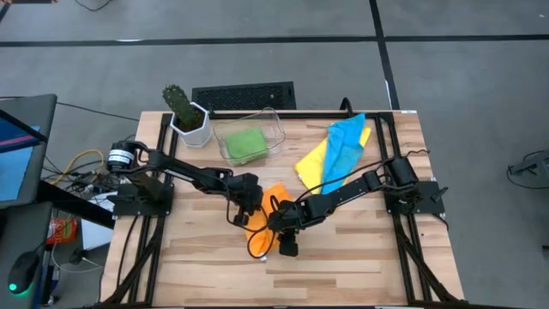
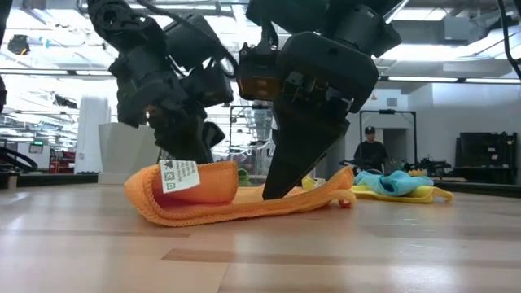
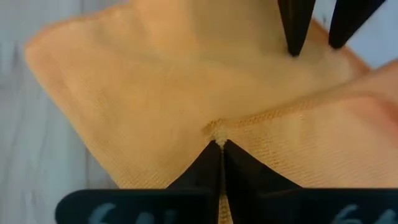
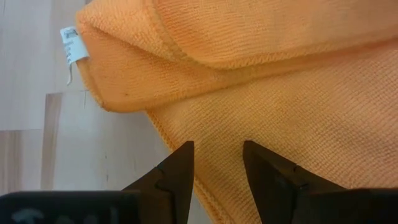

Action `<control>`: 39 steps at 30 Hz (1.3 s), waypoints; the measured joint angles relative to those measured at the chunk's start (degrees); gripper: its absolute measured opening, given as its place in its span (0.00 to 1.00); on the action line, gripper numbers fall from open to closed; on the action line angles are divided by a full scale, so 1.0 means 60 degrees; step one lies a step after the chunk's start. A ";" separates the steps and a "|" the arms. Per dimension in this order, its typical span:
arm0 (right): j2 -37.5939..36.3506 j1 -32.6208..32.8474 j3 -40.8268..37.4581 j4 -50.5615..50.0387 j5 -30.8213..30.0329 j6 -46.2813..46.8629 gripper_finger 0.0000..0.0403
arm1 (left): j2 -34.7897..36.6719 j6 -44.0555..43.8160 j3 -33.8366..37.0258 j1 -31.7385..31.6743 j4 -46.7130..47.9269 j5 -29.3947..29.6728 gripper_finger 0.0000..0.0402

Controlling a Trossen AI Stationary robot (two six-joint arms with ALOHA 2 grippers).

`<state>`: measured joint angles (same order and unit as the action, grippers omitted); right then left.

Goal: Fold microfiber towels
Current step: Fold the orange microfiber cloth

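An orange towel (image 1: 262,230) lies partly folded near the wooden table's (image 1: 343,266) front centre. The left gripper (image 3: 220,144) is pinched closed on its edge; the right gripper (image 4: 217,163), jaws apart, presses down on it. Farther back lie blue (image 1: 345,148) and yellow (image 1: 314,163) towels, with a green towel (image 1: 245,142) in a clear bin (image 1: 273,120).

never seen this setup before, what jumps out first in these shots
Both arms meet mid-table over the orange towel: the left gripper is shut, pinching a fold of it, and the right gripper stands open over its edge. Behind them a light blue towel lies crumpled on a yellow towel, and a green towel sits in the clear bin.
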<state>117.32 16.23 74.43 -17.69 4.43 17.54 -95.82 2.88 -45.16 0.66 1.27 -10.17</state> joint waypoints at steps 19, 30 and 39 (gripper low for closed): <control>0.0000 0.0000 0.0004 -0.0045 0.0000 -0.0007 0.41 | 0.0832 -0.0396 0.0657 0.0011 0.0424 0.1270 0.00; 0.0000 0.0004 0.0004 -0.0036 0.0000 -0.0003 0.41 | 0.0777 -0.0267 0.0688 -0.0003 0.0107 0.1985 0.00; 0.0000 0.0004 0.0004 -0.0003 0.0004 0.0076 0.41 | 0.0777 -0.0352 0.0688 0.0008 -0.0464 0.1891 0.03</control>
<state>117.32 16.25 74.46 -17.72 4.45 17.99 -91.15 0.77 -41.04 0.71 -1.51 1.17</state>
